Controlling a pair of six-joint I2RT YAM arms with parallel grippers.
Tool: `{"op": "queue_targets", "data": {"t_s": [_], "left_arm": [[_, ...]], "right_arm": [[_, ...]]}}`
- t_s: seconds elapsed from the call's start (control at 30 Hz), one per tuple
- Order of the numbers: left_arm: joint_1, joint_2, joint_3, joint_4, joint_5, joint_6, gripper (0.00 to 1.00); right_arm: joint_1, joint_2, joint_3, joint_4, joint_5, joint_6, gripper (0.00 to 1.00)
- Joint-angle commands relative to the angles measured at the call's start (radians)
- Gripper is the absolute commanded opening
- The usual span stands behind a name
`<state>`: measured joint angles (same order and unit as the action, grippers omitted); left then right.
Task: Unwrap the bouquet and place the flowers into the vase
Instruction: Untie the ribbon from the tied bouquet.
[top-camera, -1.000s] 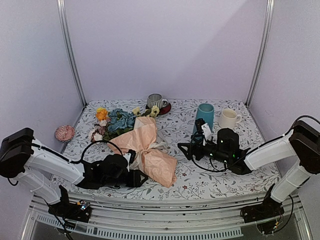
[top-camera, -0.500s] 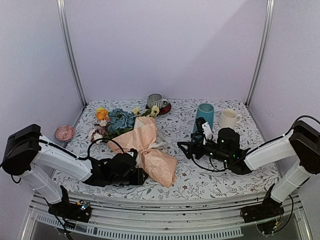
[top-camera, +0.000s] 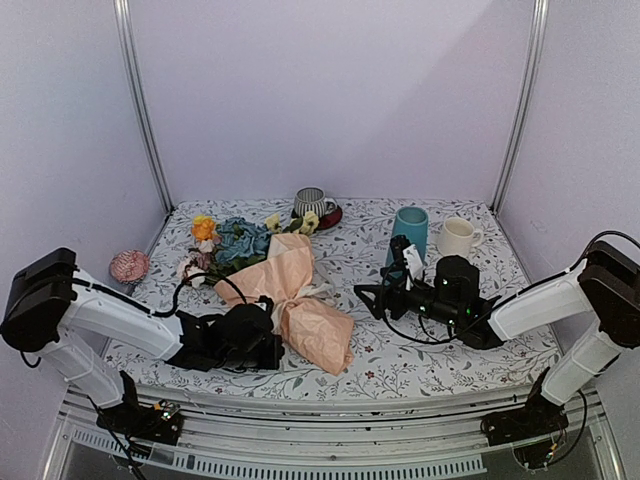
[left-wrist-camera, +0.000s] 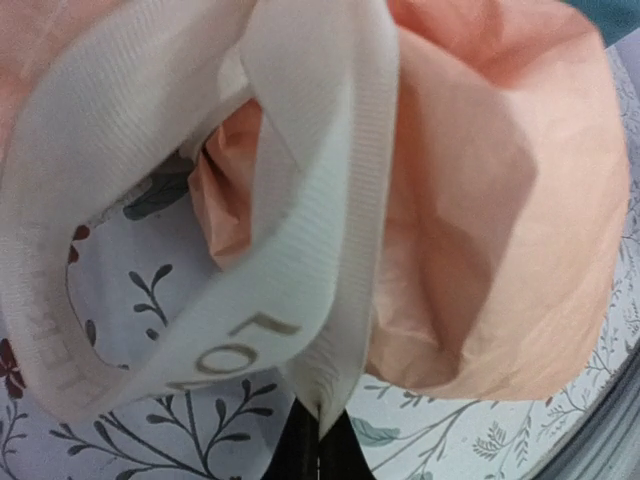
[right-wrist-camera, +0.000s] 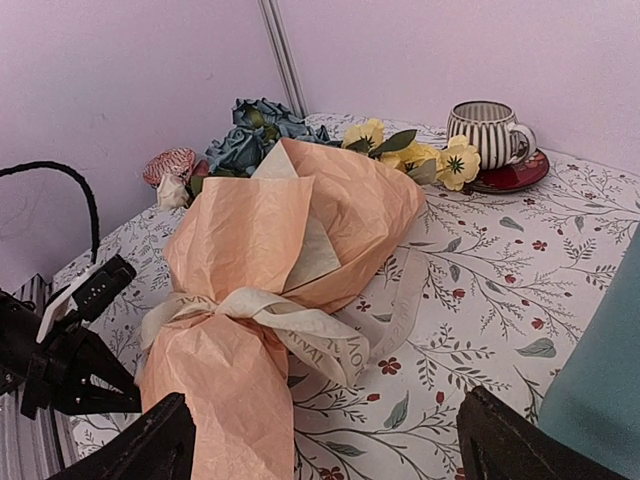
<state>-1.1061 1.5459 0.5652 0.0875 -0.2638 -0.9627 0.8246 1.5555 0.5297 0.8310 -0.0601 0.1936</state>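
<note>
Peach-pink paper wraps the bouquet (top-camera: 297, 300), which lies on the table (top-camera: 450, 372) left of centre, blooms toward 11 o'clock. Left gripper (left-wrist-camera: 318, 452): closed, pinching the end of the cream ribbon (left-wrist-camera: 300, 200) at the bouquet's 7 o'clock side. Right gripper (right-wrist-camera: 330, 440): spread wide, holding nothing, at the bouquet's 3 o'clock. The vase (top-camera: 410, 232) stands upright at the bouquet's 2 o'clock.

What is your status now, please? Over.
Left gripper shut on ribbon end. Right gripper open, holding nothing. Bouquet lying wrapped, ribbon tied. Cream mug stands beside vase.
</note>
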Motion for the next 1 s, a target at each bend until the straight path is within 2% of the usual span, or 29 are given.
{"op": "queue_targets", "data": {"t_s": [0.0,0.33,0.6,0.97], "left_arm": [[-0.001,-0.085,-0.012,-0.041,-0.014,0.031,0.0],[0.054,-0.24,-0.099,-0.021,0.046,0.039,0.0],[0.134,-0.328,-0.2,0.112,0.171,0.057,0.0],[0.185,-0.363,-0.228,0.15,0.251,0.127,0.0]], "right_arm": [[0.006,0.008,0.017,0.0,-0.012,-0.01,0.93],[0.006,0.053,0.067,-0.086,-0.006,-0.001,0.93],[0.005,0.061,0.076,-0.156,-0.081,-0.006,0.93],[0.005,0.106,0.015,-0.208,-0.201,0.18,0.94]]}}
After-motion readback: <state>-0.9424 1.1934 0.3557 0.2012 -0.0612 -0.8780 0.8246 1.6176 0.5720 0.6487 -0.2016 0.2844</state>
